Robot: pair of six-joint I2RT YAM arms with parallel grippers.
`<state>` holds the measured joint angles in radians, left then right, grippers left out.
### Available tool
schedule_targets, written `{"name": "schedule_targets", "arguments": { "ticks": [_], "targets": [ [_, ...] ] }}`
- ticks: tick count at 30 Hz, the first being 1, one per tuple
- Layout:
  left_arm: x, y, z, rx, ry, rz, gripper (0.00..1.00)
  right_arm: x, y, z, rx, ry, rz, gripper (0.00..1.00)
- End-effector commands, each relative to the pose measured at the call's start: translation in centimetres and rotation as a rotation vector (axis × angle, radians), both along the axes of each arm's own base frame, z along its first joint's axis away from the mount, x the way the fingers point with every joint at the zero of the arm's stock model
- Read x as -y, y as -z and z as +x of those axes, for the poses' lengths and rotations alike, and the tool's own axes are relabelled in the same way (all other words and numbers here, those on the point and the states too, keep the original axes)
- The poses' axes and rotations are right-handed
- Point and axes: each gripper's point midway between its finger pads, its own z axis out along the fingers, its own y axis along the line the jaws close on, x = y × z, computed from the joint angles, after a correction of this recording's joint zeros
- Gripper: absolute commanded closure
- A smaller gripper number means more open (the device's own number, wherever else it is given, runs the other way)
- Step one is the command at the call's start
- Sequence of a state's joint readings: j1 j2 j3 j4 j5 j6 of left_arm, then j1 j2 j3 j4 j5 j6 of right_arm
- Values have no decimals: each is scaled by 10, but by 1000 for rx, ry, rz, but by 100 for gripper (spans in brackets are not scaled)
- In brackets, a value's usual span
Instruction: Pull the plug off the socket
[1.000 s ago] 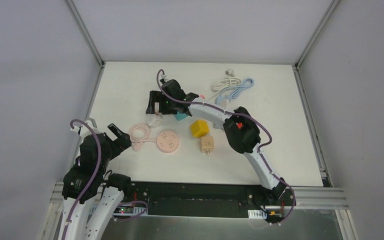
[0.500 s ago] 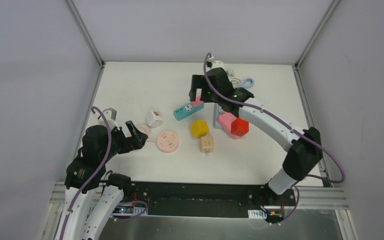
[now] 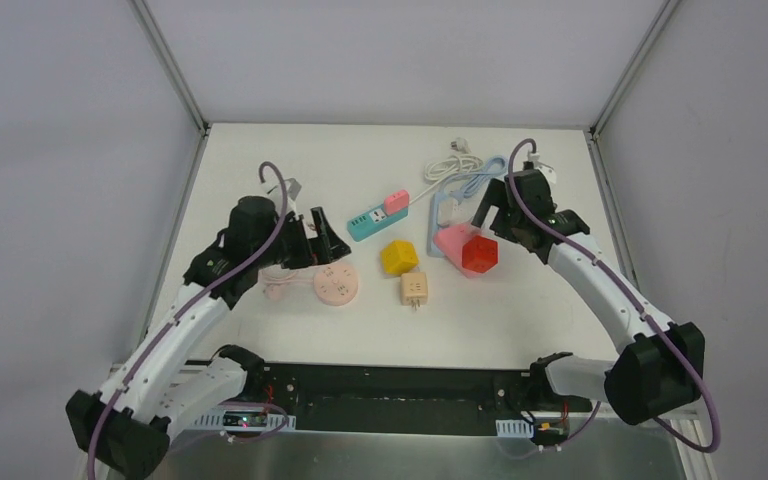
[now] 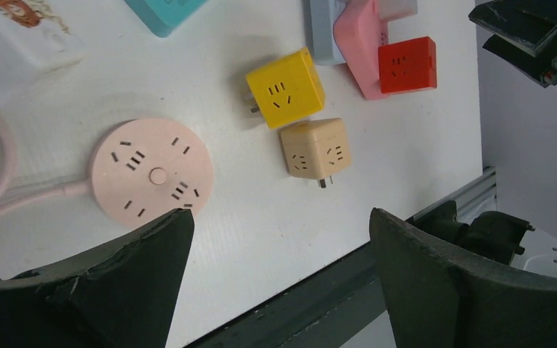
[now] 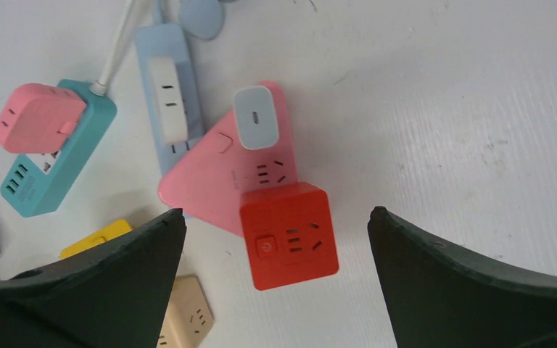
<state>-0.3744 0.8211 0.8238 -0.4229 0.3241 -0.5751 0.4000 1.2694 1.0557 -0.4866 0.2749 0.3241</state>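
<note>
A red cube plug (image 5: 286, 235) sits pushed into a pink triangular socket (image 5: 203, 185), beside a small white charger (image 5: 256, 117). My right gripper (image 5: 275, 212) hovers open at a tilt above the red cube (image 3: 479, 253), not yet around it and touching nothing. On a teal power strip (image 5: 58, 163) sits a pink plug (image 5: 36, 116). A white plug (image 5: 168, 98) sits in a light blue strip (image 5: 145, 43). My left gripper (image 4: 281, 214) is open and empty above the table, near a round pink socket (image 4: 151, 172).
A yellow cube (image 4: 285, 87) and a beige cube (image 4: 314, 147) lie loose between the two grippers. A white adapter (image 4: 14, 51) and a coiled pink cable (image 3: 278, 275) lie left of the round socket. White and blue cables (image 3: 450, 165) are coiled at the back.
My right arm has swung from the left middle of the table across to the right, over the red cube. My left arm has reached forward and right, toward the round pink socket.
</note>
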Motion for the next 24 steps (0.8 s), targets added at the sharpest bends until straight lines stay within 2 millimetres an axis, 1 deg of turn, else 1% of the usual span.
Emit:
{"name": "schedule_targets", "arguments": {
  "ticks": [1, 5, 9, 12, 14, 16, 17, 18, 20, 23, 24],
  "targets": [
    [38, -26, 29, 53, 9, -13, 6, 6, 15, -12, -38, 35, 91, 0],
    [87, -16, 56, -1, 47, 0, 7, -1, 33, -13, -76, 6, 169, 2],
    [141, -6, 80, -40, 115, 15, 7, -1, 46, -15, -112, 14, 182, 9],
    [179, -2, 97, -33, 152, 12, 8, 1, 55, -18, -132, 22, 186, 16],
    [197, 4, 109, -27, 151, 26, 8, -1, 59, -21, -142, 1, 198, 20],
    [210, 14, 118, -41, 142, 40, 8, -2, 62, -24, -155, -7, 199, 21],
    [218, 21, 121, -54, 143, 40, 9, -2, 62, -25, -156, -12, 198, 20],
    [226, 31, 126, -71, 140, 45, 9, -1, 63, -27, -159, -15, 195, 16],
    [238, 46, 129, -95, 134, 41, 10, -1, 62, -28, -147, -19, 196, 11],
    [256, 69, 129, -145, 130, 29, 11, 0, 62, -29, -142, -26, 191, 11],
    [262, 77, 128, -173, 133, 23, 12, -5, 62, -31, -154, -47, 211, 12]
  ]
}}
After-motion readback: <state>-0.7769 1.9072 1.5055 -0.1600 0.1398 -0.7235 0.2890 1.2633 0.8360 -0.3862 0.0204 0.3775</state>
